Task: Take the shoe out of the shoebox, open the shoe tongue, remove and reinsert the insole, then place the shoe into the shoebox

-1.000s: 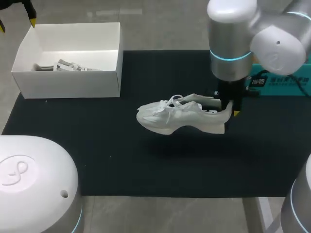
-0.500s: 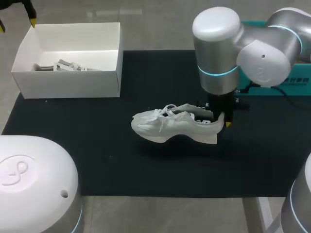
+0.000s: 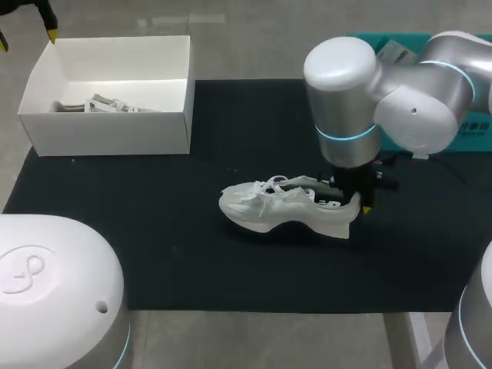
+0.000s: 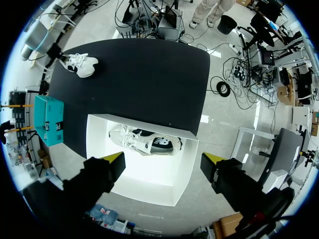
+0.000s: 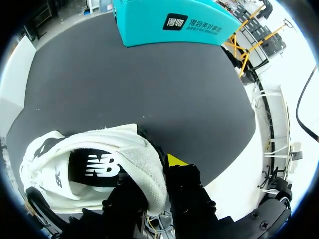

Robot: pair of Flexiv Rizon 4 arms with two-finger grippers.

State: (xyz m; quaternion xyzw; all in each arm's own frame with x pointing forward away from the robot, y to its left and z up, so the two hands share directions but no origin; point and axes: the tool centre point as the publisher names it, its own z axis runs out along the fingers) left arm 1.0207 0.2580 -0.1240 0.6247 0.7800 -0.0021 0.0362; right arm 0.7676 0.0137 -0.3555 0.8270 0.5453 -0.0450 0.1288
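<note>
The right end effector pinches the heel of a white shoe. Its two fingers press on either side of the heel collar, and one yellow tip shows just outside the heel. The shoe sits upright, well apart from the shoebox, out on the middle of the black mat. Its toe is turned toward the shoebox's side, and its laces lie loose over the tongue. The sole is down at the mat's surface with a thin shadow beneath it; whether it fully rests there cannot be told. In the right wrist view, a dark insole shows inside the shoe's opening, just ahead of the clamped fingers.

The shoebox, white and lidless, stands at a corner of the mat, with one end past the mat's edge. A second shoe, white with a dark side patch, sits upright inside the shoebox along one long wall.

The left end effector hangs above the shoebox, its fingers spread wide and holding nothing. Its yellow tips stand over the side of the shoebox away from the mat's middle.

A teal box sits at the end of the mat far from the shoebox, beyond the right arm.
</note>
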